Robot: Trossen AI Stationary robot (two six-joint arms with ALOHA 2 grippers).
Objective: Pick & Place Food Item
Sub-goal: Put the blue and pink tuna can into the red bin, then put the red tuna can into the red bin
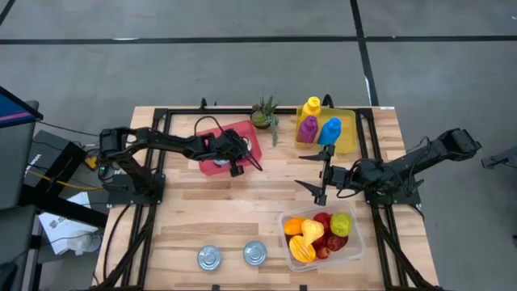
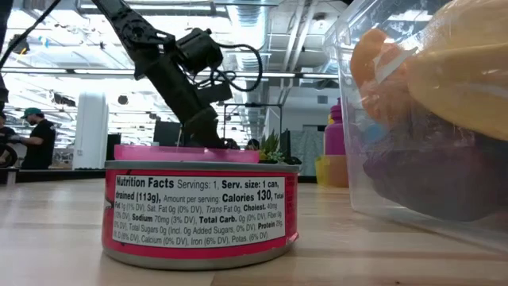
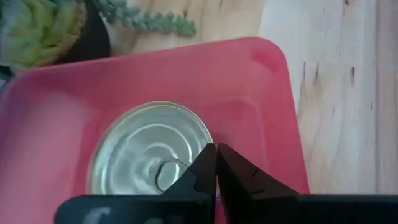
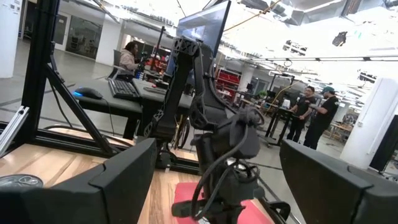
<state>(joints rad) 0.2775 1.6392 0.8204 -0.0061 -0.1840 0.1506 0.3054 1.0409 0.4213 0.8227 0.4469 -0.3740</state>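
A silver can (image 3: 149,152) lies in the pink tray (image 3: 261,93), which sits at the table's back left (image 1: 246,133). My left gripper (image 3: 216,160) is shut, with nothing between its fingers, and slants down over the can's rim; it also shows in the high view (image 1: 245,165). My right gripper (image 1: 319,172) hovers open right of centre, pointing toward the left arm, its fingers (image 4: 124,180) wide apart and holding nothing. Two more cans (image 1: 209,258) (image 1: 255,253) stand upright near the front edge. A clear tub (image 1: 355,242) at the front right holds fruit. My left gripper's shut fingertips (image 3: 205,163) stand over the can's rim (image 3: 200,134), slanting down from the table's left. I cannot tell whether they touch the can or the tray.
A potted plant (image 1: 264,113) stands just beyond the pink tray. A yellow tray (image 1: 349,133) with coloured bottles sits at the back right. In the low view a pink-labelled can (image 2: 200,210) fills the foreground beside the tub (image 2: 429,119). People stand in the room behind.
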